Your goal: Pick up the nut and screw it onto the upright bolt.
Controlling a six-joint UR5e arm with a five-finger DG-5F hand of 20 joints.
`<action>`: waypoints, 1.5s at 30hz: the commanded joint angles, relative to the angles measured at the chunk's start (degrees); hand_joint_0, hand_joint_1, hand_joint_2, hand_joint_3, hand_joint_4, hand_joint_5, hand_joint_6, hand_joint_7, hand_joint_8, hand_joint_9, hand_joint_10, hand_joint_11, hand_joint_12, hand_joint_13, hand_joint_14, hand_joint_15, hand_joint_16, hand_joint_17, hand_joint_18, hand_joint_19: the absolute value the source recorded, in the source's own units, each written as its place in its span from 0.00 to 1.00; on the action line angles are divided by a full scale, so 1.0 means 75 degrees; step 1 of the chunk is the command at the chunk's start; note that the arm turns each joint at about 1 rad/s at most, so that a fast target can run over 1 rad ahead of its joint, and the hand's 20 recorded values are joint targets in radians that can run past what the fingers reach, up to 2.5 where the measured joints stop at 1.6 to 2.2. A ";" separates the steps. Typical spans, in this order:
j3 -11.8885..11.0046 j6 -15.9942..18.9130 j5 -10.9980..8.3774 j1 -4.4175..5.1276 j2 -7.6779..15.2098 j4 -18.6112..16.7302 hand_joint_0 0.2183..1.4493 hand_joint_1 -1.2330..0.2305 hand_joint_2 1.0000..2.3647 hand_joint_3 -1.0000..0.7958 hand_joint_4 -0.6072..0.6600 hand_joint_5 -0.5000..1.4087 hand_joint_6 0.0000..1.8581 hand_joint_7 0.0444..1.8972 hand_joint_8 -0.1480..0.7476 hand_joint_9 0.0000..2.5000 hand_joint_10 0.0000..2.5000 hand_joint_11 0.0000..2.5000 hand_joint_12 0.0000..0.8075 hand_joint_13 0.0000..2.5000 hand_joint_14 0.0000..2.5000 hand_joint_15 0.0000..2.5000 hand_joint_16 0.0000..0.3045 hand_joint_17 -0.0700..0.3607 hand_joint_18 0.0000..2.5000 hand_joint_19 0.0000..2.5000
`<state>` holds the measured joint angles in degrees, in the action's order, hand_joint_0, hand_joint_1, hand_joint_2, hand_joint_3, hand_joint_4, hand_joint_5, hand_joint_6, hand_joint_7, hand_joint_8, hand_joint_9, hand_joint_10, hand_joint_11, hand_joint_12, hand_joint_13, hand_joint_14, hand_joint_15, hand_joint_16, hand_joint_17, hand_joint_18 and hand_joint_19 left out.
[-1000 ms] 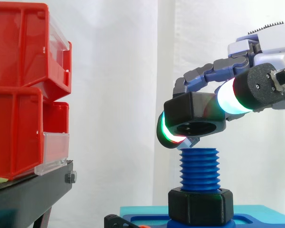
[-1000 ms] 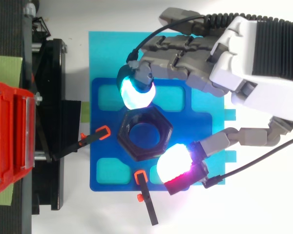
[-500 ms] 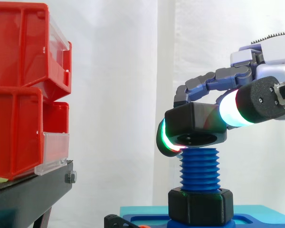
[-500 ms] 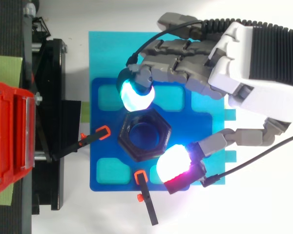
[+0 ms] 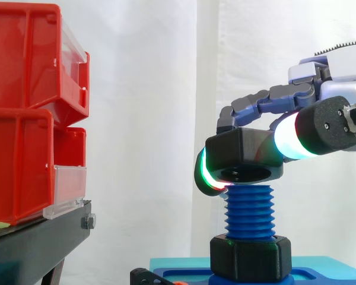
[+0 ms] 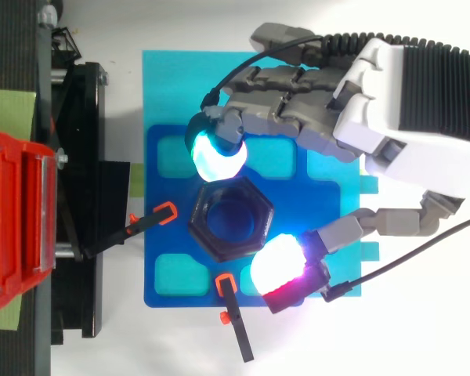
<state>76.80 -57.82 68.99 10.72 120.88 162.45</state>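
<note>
The hand (image 6: pixel 392 117) is pinching the black hex nut (image 5: pixel 243 151) between its glowing pads (image 6: pixel 218 157) right on the upright blue bolt (image 5: pixel 249 211)'s tip, and it's sitting slightly tilted I think, so twisting now is risking cross-threading or jamming.

Your white tabletop (image 6: pixel 180 345) carries a flat light-blue square mat (image 6: pixel 172 86). On it lies a dark blue plastic base plate (image 6: pixel 160 270), from which the blue threaded plastic bolt (image 5: pixel 249 211) stands upright. Beside the mat stands a black metal stand (image 6: pixel 82 196) bearing red plastic bins (image 6: pixel 16 219).
</note>
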 commanded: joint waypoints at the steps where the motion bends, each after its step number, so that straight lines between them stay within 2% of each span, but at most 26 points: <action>1: 0.0014 -0.0002 0.0000 -0.0011 0.0019 -0.0016 0.28 0.41 0.00 0.28 0.67 0.20 0.27 0.66 0.51 0.28 0.01 0.18 0.39 0.20 0.00 0.01 0.12 0.35 0.09 0.00; 23: 0.0026 -0.0002 0.0024 -0.0058 0.0043 0.0055 0.28 0.41 0.00 0.28 0.66 0.20 0.27 0.66 0.51 0.28 0.01 0.18 0.39 0.20 0.00 0.01 0.12 0.35 0.09 0.01; 45: 0.0037 -0.0002 0.0024 0.0012 0.0043 0.0066 0.28 0.41 0.00 0.28 0.66 0.20 0.27 0.66 0.51 0.28 0.01 0.18 0.40 0.20 0.00 0.01 0.12 0.35 0.09 0.00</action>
<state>77.03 -57.83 69.15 10.74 121.15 162.92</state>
